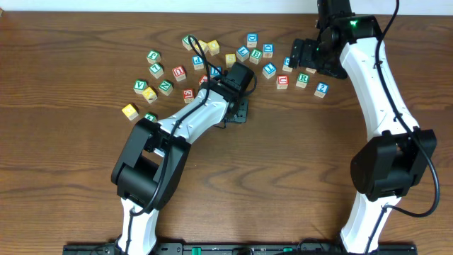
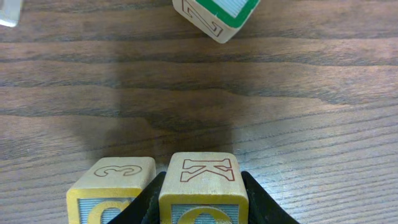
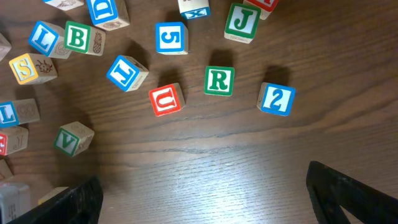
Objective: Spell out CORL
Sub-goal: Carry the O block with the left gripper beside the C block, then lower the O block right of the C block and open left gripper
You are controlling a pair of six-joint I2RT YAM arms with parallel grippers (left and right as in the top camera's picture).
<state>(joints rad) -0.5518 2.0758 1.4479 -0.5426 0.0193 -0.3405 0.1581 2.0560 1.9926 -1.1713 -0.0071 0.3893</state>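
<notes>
Dark wood-grain desk (image 1: 283, 177), bare across the lower centre of the overhead view between my two arms (image 1: 375, 78); lettered cubes (image 1: 251, 39) scatter along the upper middle. My left pincer (image 2: 203, 214) is closed on a yellow-faced cube (image 2: 203, 180) topped with K, a second yellow-faced cube (image 2: 115, 183) just beside it at lower left. My right pincer (image 3: 202, 177) stands wide open, holding nothing, above the green R cube (image 3: 219, 81); the blue L cube (image 3: 42, 38) lies upper left.

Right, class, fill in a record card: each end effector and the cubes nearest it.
Left end effector: shut on a cube with K on its side
Neighbour: cube with 3 on its side, close beside the held one
Right end effector: open, empty
Green R cube: loose, between red U cube and blue 2 cube
</notes>
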